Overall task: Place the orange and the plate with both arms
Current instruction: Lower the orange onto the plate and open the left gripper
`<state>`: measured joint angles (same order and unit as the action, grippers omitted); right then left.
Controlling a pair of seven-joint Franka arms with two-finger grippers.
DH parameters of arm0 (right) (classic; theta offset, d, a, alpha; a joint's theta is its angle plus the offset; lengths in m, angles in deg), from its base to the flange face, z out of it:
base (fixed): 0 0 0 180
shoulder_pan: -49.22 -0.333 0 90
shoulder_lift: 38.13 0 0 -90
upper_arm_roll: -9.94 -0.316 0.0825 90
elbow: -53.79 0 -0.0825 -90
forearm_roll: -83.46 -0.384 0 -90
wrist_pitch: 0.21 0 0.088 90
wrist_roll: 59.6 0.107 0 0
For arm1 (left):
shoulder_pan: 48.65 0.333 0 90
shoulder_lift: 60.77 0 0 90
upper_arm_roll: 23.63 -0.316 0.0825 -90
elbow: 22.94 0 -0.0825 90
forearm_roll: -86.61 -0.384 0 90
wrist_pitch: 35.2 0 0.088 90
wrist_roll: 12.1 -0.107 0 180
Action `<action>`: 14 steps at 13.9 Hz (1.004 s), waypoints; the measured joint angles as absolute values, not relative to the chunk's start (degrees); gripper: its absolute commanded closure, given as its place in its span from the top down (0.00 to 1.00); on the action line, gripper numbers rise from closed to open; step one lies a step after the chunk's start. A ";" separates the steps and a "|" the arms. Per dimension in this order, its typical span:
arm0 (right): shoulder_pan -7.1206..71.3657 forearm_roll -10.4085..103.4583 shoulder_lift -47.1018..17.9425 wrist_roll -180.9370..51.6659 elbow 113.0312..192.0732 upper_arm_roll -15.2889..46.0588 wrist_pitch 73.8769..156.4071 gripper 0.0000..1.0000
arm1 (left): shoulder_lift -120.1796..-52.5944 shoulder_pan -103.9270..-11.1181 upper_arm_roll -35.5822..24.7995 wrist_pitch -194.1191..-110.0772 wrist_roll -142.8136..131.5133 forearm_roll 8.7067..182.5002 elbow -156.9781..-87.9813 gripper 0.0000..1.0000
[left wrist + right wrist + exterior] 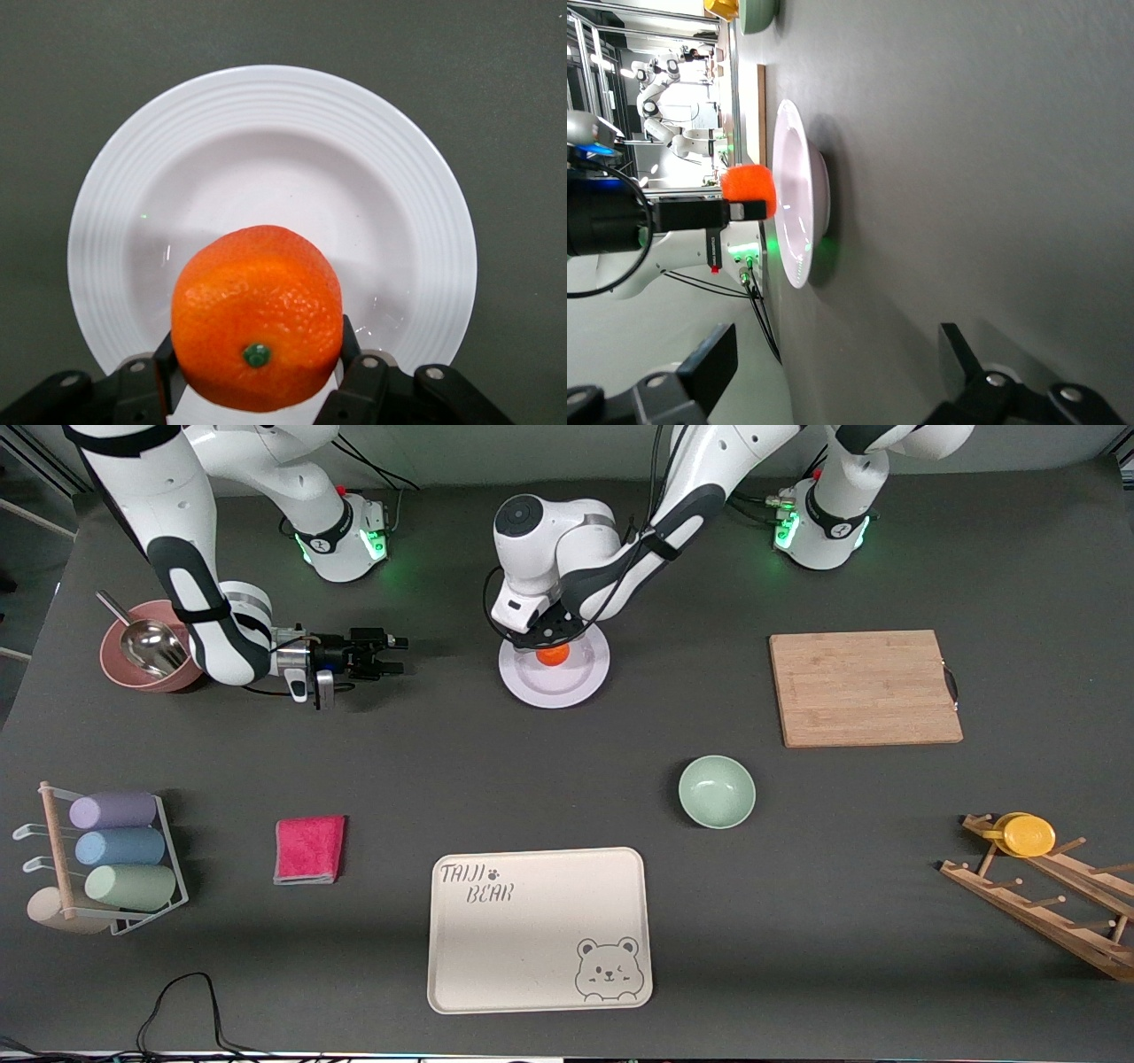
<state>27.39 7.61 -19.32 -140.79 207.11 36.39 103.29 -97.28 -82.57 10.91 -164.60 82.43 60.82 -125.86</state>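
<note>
The orange [553,654] is clamped between the fingers [350,347] of my left gripper [551,646], which is shut on it. It hangs just over the middle of the pale plate [549,695], a little above the rim. In the left wrist view the orange [257,319] fills the space between the jaws of the left gripper [257,359], with the plate [266,133] underneath. My right gripper [394,654] lies low over the table toward the right arm's end, open and holding nothing, pointing at the plate [799,204] and the orange [749,190].
A pink bowl with a metal scoop [146,657] sits by the right arm. A cutting board [864,688], a green bowl [717,791], a bear tray [539,930], a pink cloth [309,849], a cup rack [111,859] and a wooden rack with a yellow cup [1028,835] are around.
</note>
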 measured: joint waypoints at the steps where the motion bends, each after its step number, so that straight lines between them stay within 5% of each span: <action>1: 27.39 7.51 -18.35 -141.29 207.02 36.39 103.14 1.00 | -97.32 -82.62 10.80 -164.60 82.49 60.80 -125.77 0.00; 5: 27.39 7.43 -17.40 -141.51 206.73 36.36 103.02 1.00 | -97.73 -82.62 10.50 -165.79 82.65 60.68 -125.74 0.00; 9: 27.39 7.42 -17.31 -141.51 206.70 36.36 103.02 0.56 | -99.02 -82.71 10.40 -165.94 82.70 60.10 -125.75 0.00; 11: 27.39 7.40 -17.17 -141.51 206.69 36.35 103.01 0.42 | -99.90 -82.76 10.37 -166.41 83.28 59.80 -125.75 0.03; 12: 27.39 7.39 -17.12 -141.51 206.69 36.35 102.93 0.42 | -100.24 -82.76 10.35 -166.51 83.55 59.59 -125.75 0.74; 13: 27.39 7.39 -17.07 -141.51 206.68 36.35 102.66 0.42 | -100.42 -82.76 10.34 -166.52 83.77 59.44 -125.75 1.00; 14: 27.39 7.38 -17.03 -141.51 206.68 36.35 102.29 0.42 | -100.45 -82.76 10.33 -166.53 84.07 59.15 -125.74 1.00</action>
